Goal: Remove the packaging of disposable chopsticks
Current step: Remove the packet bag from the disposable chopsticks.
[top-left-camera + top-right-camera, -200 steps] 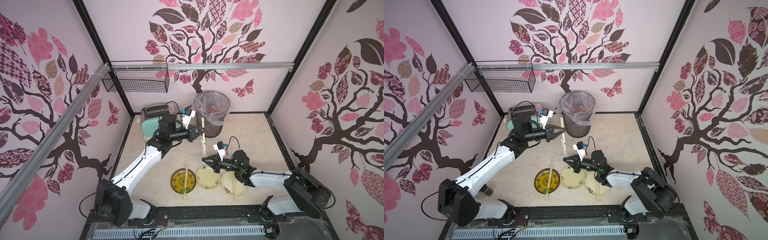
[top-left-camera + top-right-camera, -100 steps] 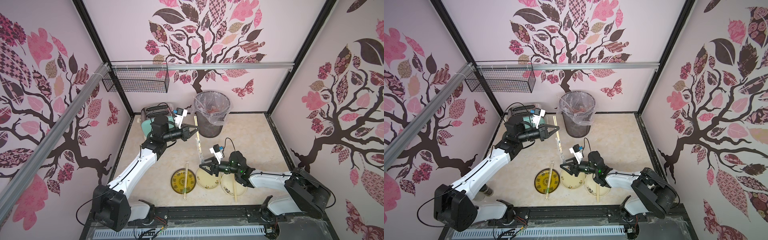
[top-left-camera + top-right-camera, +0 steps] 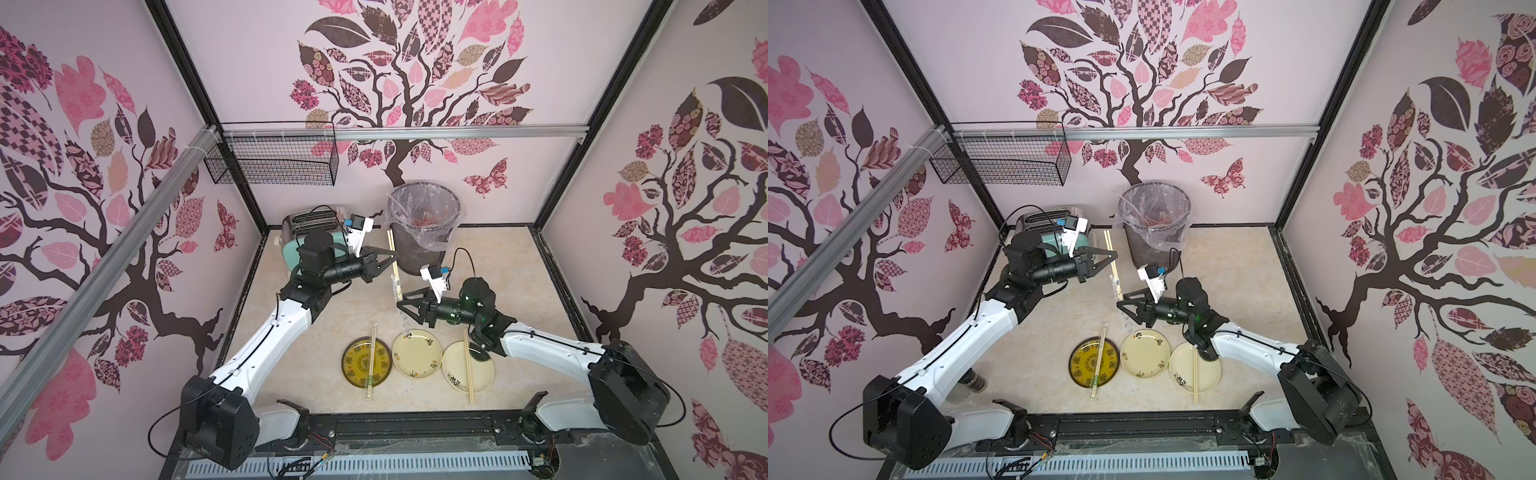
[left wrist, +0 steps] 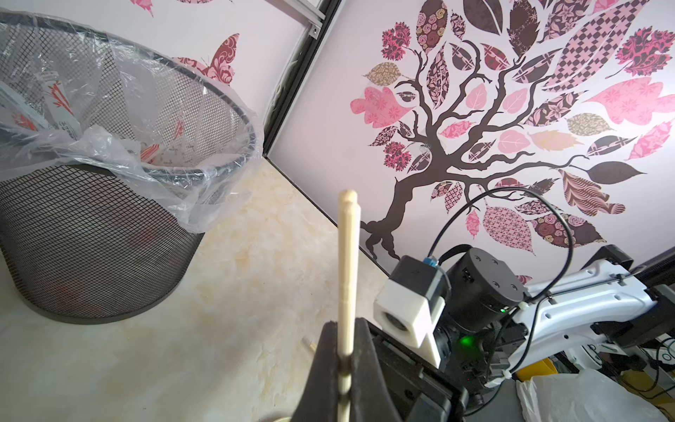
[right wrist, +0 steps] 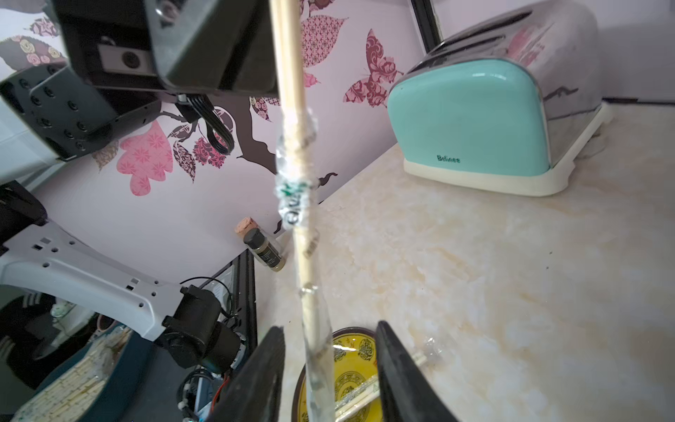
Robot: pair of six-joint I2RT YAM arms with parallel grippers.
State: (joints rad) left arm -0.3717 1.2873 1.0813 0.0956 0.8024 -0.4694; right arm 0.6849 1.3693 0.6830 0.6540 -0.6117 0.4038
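Pale wood: one pair of disposable chopsticks (image 3: 390, 240), clamped tight in my left gripper (image 3: 393, 258). It is held near upright above the tabletop (image 3: 361, 311), just in front of the mesh waste bin (image 3: 424, 249). Upper half bare. Clear packaging sleeve (image 5: 296, 182), green print, bunched and crumpled on the lower half, trailing down. My right gripper (image 5: 327, 327) stands partly open, one finger either side of the sleeve's lower end, not touching it. Second pair (image 3: 371, 353) lies across the yellow plate (image 3: 353, 365), wrapped, green print showing. Third pair (image 3: 468, 365) lies across the cream plate (image 3: 484, 374) at my right.
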